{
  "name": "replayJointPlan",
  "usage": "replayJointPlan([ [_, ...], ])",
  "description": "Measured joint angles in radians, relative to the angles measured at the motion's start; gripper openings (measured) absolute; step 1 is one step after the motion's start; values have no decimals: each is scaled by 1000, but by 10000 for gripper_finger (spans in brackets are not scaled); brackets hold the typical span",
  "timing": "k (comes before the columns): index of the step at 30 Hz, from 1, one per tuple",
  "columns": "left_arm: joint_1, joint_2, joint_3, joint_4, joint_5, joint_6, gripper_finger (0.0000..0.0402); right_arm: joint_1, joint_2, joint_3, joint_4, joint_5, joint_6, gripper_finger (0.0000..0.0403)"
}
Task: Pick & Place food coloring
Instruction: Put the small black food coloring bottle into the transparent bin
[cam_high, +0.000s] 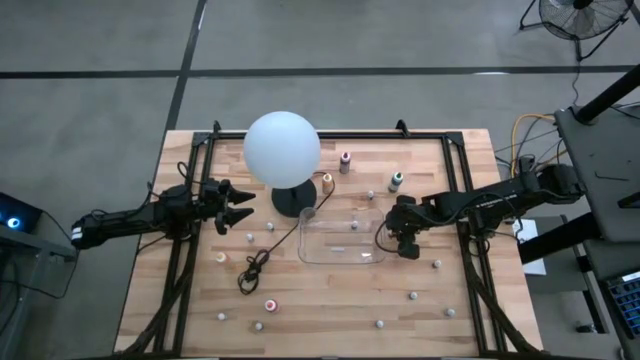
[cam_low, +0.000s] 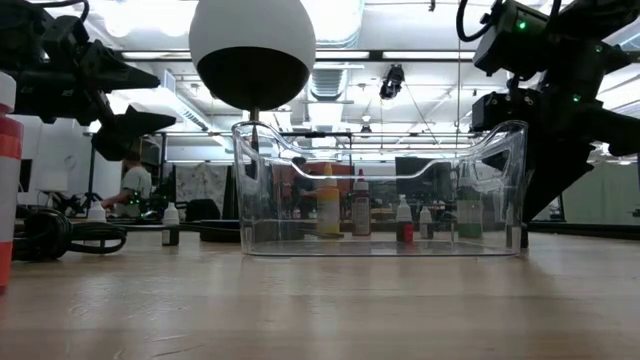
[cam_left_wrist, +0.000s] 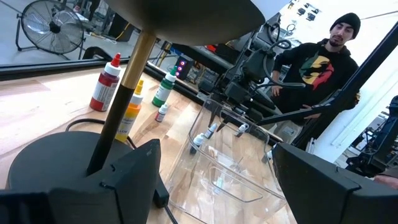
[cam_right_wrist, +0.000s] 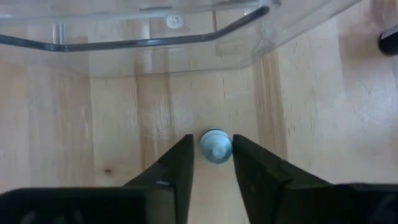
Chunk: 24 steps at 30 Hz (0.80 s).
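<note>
While beside tray (cam_right_wrist: 143, 31): clamped bottle (cam_right_wrist: 215, 147).

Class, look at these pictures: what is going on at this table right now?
The right gripper is down at the table beside the clear tray, its fingers on either side of a small pale-capped bottle. The left gripper waits open near the globe lamp. Other little bottles stand scattered on the table.

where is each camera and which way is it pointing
High: overhead, straight down; both arms, lamp, tray.
Low: table height, level through the tray; both arms above.
Left wrist: past its open fingers toward the lamp base, a person behind.
Right wrist: down on a bottle between the right pincer.
Shared: tray.
</note>
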Motion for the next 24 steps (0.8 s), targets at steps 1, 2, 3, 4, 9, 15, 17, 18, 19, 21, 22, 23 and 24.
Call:
replayJointPlan([
  [1, 0, 0, 0, 0, 0, 0, 279, 0, 0, 0, 0, 0, 0, 84],
  [2, 0, 0, 0, 0, 0, 0, 279, 0, 0, 0, 1, 0, 1, 74],
  [3, 0, 0, 0, 0, 0, 0, 279, 0, 0, 0, 1, 1, 4, 66],
  [4, 0, 0, 0, 0, 0, 0, 279, 0, -1, 0, 1, 1, 10, 58],
  [9, 0, 0, 0, 0, 0, 0, 279, 0, -20, 5, -49, 1, 41, 42],
  [15, 0, 0, 0, 0, 0, 0, 279, 0, -68, 64, -190, -7, 52, 50],
  [17, 0, 0, 0, 0, 0, 0, 279, 2, -83, 97, -226, -10, 53, 49],
  [18, 0, 0, 0, 0, 0, 0, 279, 2, -87, 115, -247, -10, 53, 47],
  [19, 0, 0, 0, 0, 0, 0, 279, 2, -90, 131, -268, -10, 53, 46],
  [21, 0, 0, 0, 0, 0, 0, 279, 2, -98, 161, -305, -10, 49, 45],
  [22, 0, 0, 0, 0, 0, 0, 279, 2, -101, 180, -319, -9, 47, 45],
  [23, 0, 0, 0, 0, 0, 0, 279, 2, -102, 199, -334, -8, 46, 45],
  [24, 0, 0, 0, 0, 0, 0, 279, 2, -102, 216, -354, -8, 43, 45],
])
